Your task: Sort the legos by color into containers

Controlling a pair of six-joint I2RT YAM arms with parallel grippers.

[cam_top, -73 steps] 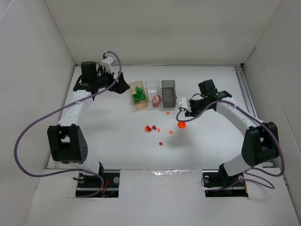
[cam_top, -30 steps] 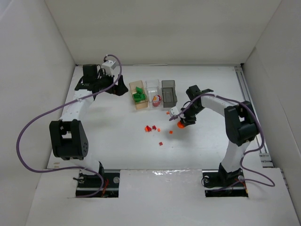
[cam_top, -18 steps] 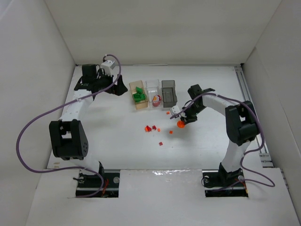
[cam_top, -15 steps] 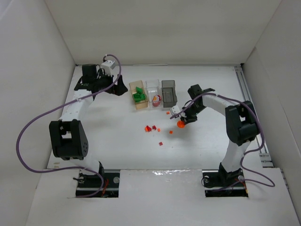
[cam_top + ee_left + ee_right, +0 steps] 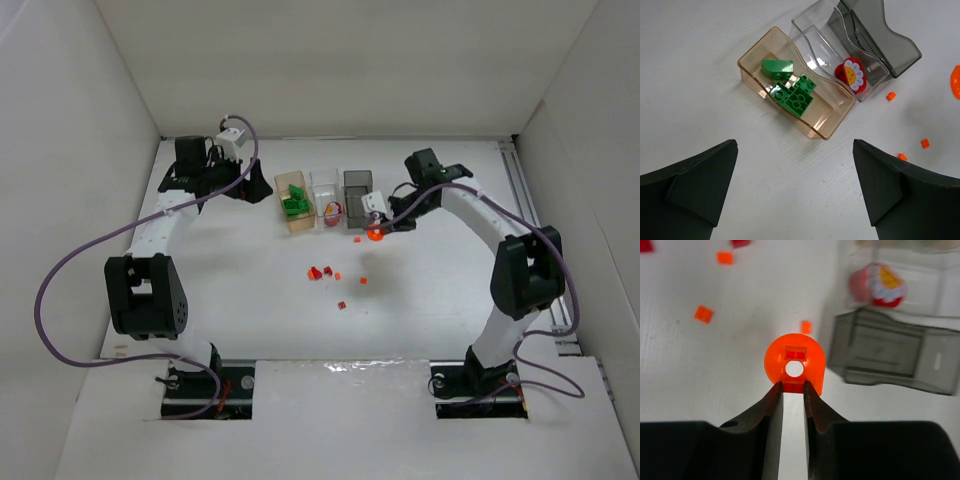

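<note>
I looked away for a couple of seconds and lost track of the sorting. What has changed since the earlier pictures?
The right end effector came down on the round orange piece, closed on it, then lifted and carried it toward the grey bin. The left end effector stayed open near the tan bin. Those bins, the clear bin, the green bricks and the small loose bricks did not move.

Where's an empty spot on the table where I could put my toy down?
Bare table lies between the left arm and the scattered bricks, and behind the three bins up to the back wall. It's crowded just in front of the bins, where the right gripper holds the round orange piece.
</note>
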